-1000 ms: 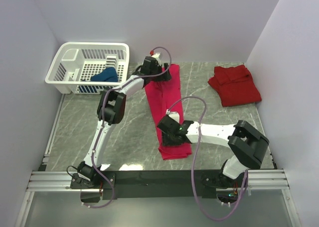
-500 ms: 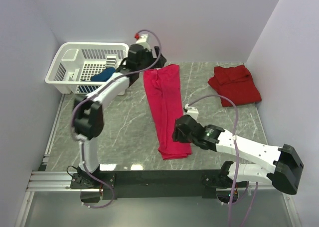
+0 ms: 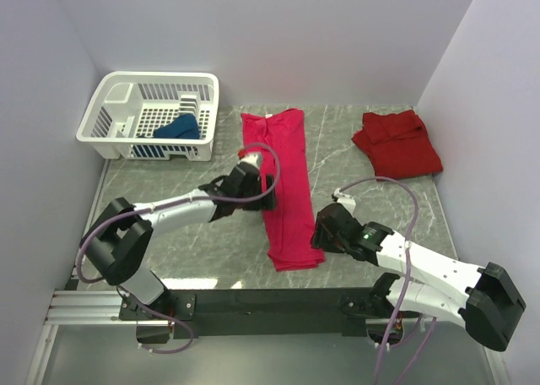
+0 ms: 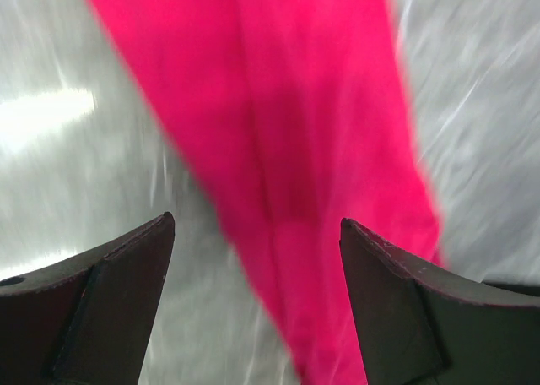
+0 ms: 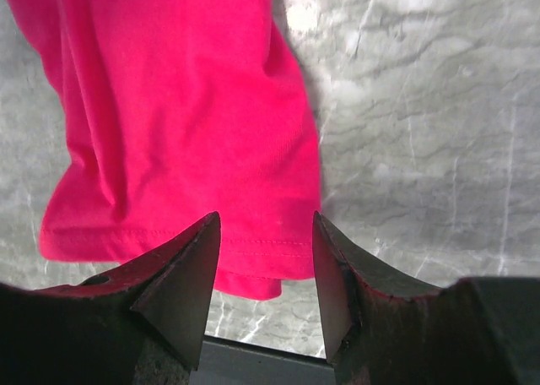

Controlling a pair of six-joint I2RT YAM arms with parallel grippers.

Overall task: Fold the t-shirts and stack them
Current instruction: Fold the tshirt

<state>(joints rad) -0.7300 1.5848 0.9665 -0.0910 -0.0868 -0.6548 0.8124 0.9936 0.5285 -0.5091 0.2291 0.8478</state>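
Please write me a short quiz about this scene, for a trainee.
1. True or false: the dark blue t-shirt lies in the white basket.
2. Which t-shirt lies as a long strip at mid-table? A) the magenta t-shirt; B) the dark red one; C) the dark blue one.
3. Fill in: the left pincer and the right pincer are both ____, holding nothing.
Key: 1 true; 2 A; 3 open.

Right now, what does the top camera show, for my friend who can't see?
A long folded magenta t-shirt lies mid-table, the left gripper at its left edge, the right gripper by its near right corner. A dark red t-shirt lies back right; a blue t-shirt sits in a white basket back left.
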